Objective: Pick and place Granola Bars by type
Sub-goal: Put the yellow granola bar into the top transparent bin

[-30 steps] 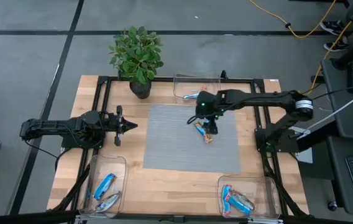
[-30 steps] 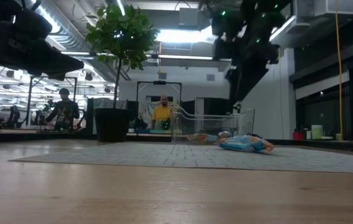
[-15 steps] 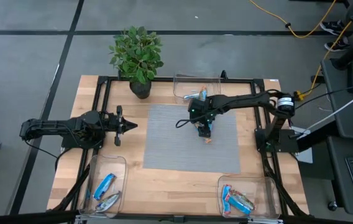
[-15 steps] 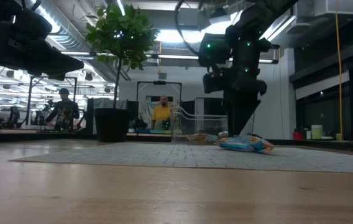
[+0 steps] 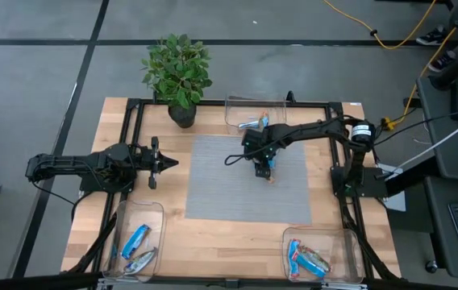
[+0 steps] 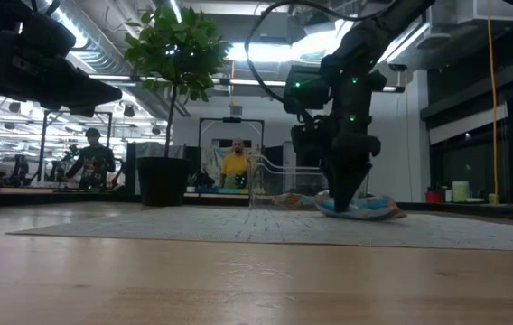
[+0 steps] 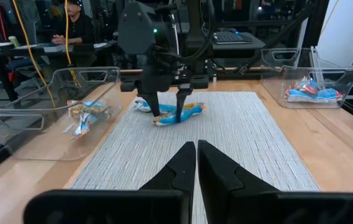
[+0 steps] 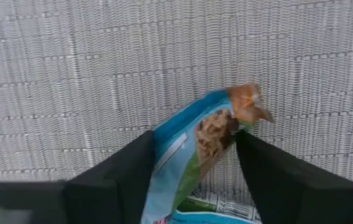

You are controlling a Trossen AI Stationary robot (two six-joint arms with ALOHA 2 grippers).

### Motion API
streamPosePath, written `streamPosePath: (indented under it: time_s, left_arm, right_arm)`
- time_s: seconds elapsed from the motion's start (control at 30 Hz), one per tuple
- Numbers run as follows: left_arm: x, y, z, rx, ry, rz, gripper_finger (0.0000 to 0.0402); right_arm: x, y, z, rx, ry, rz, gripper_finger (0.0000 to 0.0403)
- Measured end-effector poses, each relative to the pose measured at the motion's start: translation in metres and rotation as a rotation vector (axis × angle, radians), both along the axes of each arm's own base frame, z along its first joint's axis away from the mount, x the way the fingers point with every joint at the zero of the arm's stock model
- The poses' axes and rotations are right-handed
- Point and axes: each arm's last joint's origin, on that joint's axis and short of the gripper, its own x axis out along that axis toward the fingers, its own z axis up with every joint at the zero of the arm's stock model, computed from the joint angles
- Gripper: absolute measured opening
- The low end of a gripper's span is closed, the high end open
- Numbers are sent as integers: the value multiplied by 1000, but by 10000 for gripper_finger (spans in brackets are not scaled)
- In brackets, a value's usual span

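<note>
A blue foil-wrapped granola bar (image 8: 196,155) with an orange-brown end lies on the grey woven mat (image 5: 213,189), toward its plant-side right part. The right gripper (image 5: 265,165) is down over it, its dark fingers (image 8: 127,168) spread on either side of the wrapper, not yet closed. Beyond the mat's far edge, a clear plastic bin (image 5: 241,113) holds more bars. The left gripper (image 5: 167,162) hangs off the mat's left edge, fingers together.
</note>
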Motion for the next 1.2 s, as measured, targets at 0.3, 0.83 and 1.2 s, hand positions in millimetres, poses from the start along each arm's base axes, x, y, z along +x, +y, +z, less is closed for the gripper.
streamPosePath:
  time_s: [0.3, 0.83, 1.2]
  left_arm:
    - [0, 0, 0, 0, 0, 0, 6]
    - [0, 0, 0, 0, 0, 0, 7]
    - [0, 0, 0, 0, 0, 0, 13]
  right_arm:
    - [-2, -8, 0, 2, 0, -25, 83]
    - [4, -10, 30, 19, 57, 0, 47]
    - [21, -15, 88, 1, 9, 24, 47]
